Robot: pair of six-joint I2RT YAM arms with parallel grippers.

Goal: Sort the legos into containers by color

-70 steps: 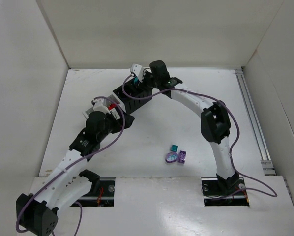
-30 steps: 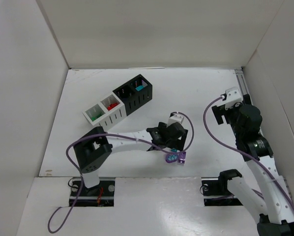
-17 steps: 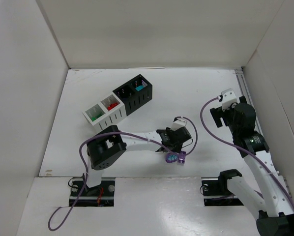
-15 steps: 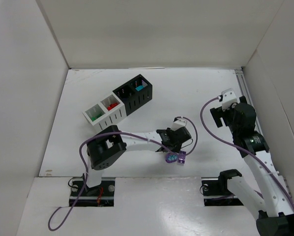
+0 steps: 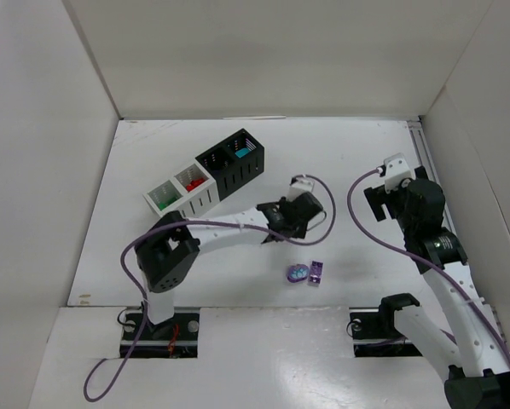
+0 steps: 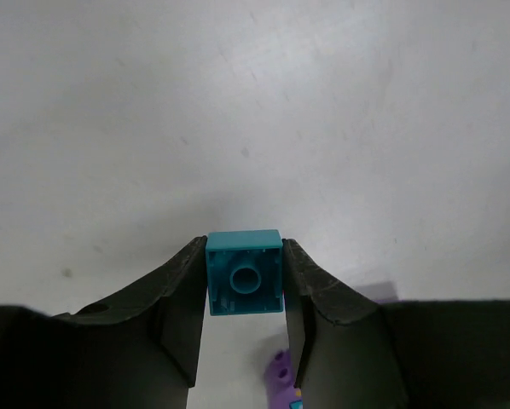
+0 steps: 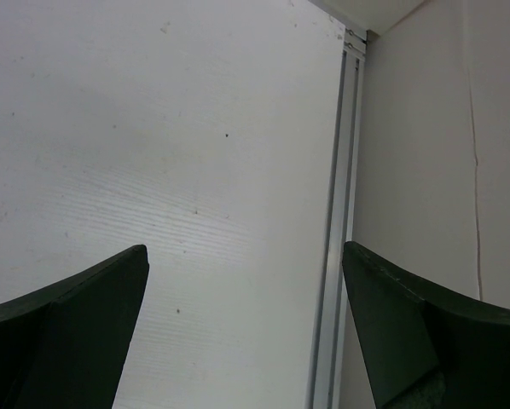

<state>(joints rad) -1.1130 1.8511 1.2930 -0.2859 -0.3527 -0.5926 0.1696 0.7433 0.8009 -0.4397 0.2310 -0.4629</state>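
Two dark fingers [image 6: 182,298] of the left gripper [image 6: 244,294] clamp a small teal brick [image 6: 244,274] by its sides, its hollow underside facing the camera. The left arm stretches low across the white table [image 5: 340,153], its gripper just right of the containers [image 5: 205,181], which already hold green, red and teal pieces. A purple brick [image 5: 317,271] and a lavender oval [image 5: 297,273] lie touching, further right and nearer. Well right of the containers, the right gripper [image 7: 242,324] hangs spread wide beside a metal rail [image 7: 336,256]. White walls [image 5: 263,51] enclose everything.
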